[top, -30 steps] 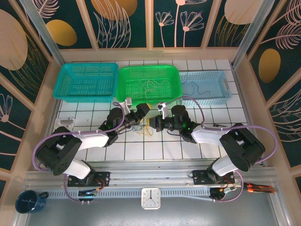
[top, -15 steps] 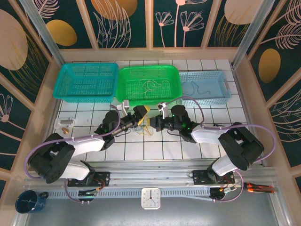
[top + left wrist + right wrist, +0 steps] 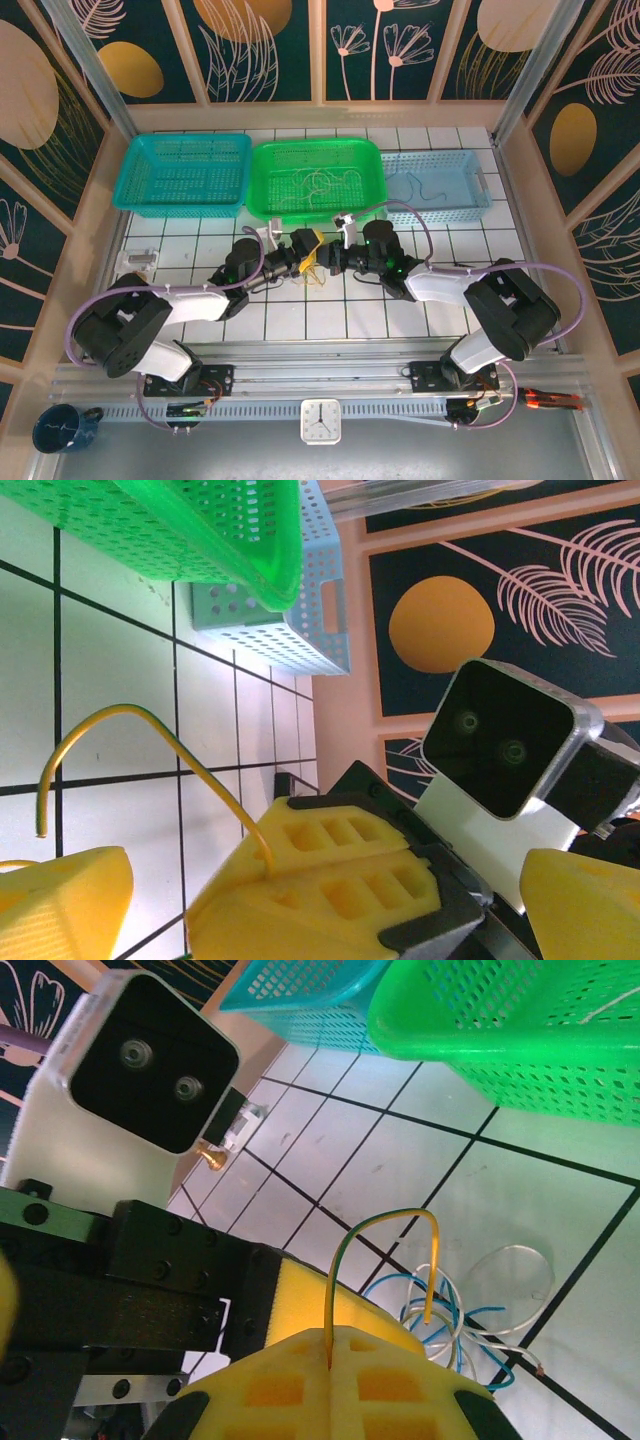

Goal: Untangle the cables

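Right wrist: yellow cable upright, arched, in pinched right gripper; left gripper agape.

yellow cable: one end hidden inside the closed right gripper
blue and white cables: partly behind that gripper
tangle, from above: strands too small to separate

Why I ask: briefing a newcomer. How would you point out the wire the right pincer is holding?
On the white tiled table, look just in front of the green perforated plastic basket. There a thin yellow wire arches like a hook from the shut right pincer. Unlike the blue and white wires looped on the tile beneath, it stands raised.
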Controlling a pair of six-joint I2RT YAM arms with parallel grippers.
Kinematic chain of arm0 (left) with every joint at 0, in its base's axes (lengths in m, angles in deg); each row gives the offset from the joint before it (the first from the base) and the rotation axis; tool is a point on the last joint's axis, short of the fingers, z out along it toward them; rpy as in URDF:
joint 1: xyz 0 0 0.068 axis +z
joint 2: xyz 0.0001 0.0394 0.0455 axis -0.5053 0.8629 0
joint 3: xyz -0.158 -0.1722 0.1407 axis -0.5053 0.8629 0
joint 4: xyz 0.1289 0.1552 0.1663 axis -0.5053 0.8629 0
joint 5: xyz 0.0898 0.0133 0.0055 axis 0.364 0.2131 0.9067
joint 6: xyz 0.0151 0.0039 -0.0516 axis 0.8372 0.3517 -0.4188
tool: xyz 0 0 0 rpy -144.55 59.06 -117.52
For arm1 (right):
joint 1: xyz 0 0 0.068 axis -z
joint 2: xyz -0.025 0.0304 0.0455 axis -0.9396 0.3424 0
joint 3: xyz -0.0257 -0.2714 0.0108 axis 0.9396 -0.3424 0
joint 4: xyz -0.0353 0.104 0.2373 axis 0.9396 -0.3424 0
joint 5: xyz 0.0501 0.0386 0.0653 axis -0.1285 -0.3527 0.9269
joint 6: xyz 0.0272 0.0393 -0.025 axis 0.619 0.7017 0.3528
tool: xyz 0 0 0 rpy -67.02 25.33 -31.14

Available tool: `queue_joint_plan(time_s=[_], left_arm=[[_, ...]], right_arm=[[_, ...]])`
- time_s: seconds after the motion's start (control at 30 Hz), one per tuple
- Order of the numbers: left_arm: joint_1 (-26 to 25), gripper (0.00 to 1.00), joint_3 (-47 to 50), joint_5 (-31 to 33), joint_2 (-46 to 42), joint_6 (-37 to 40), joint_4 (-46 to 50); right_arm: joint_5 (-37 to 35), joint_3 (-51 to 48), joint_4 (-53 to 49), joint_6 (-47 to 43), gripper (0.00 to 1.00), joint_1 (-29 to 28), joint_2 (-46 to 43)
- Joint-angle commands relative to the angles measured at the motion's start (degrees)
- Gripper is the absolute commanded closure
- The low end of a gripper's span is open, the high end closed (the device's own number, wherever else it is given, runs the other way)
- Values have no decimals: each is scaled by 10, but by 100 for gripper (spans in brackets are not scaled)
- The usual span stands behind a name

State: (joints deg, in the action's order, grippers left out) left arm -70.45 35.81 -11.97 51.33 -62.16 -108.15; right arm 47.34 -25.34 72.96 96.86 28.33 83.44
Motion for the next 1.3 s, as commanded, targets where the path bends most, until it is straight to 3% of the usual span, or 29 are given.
queue_joint_plan(time_s=[0.0, 0.3, 0.73, 1.27], left_arm=[[-2, 1, -8, 10, 13, -17, -49], [-2, 5, -20, 38, 34, -11, -64], [0, 26, 3, 94, -3, 13, -50], [0, 59, 17, 115, -11, 30, -53]], right_arm=[[18, 2, 37, 12, 100, 0, 2], [29, -15, 44, 20, 100, -6, -1], [25, -18, 32, 14, 100, -6, -2], [21, -21, 26, 12, 100, -6, 0]])
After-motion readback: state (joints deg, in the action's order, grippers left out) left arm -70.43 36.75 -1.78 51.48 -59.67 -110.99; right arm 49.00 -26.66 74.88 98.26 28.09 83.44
